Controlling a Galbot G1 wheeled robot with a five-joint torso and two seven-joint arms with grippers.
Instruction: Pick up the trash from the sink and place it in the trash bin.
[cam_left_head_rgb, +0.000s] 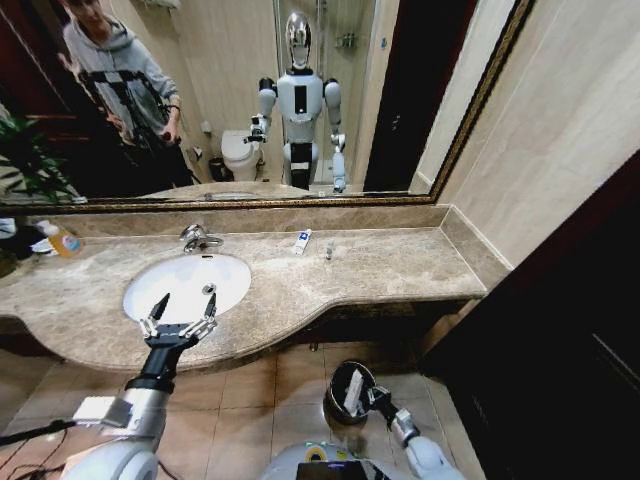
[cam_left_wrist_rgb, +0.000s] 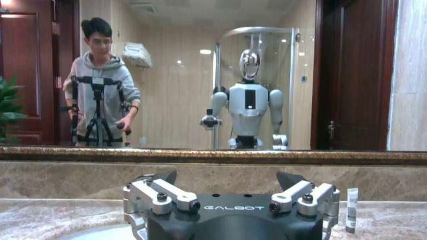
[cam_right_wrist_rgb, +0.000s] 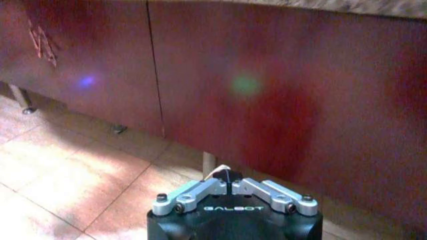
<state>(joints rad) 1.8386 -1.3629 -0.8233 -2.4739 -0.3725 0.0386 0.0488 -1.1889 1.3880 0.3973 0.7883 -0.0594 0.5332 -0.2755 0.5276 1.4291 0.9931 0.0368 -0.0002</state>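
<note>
Trash bin (cam_left_head_rgb: 345, 392), small round black w/ white item inside, on tiled floor (cam_left_head_rgb: 290, 390) by right gripper (cam_left_head_rgb: 374, 398), fingers closed. Left gripper (cam_left_head_rgb: 178, 315) spread wide over white oval sink (cam_left_head_rgb: 225, 275). White-blue tube (cam_left_head_rgb: 302, 241) & tiny vial (cam_left_head_rgb: 328, 250) on beige marble worktop (cam_left_head_rgb: 390, 265); mirror (cam_left_head_rgb: 330, 90) behind.

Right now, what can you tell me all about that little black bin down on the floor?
The trash bin is small, round and black, with a shiny metal-looking rim. It stands upright on the tan floor tiles, just in front of the counter. Something white and flat pokes up inside it. The right gripper sits right beside its rim, fingers shut; whether it touches the bin is hard to tell.
</note>
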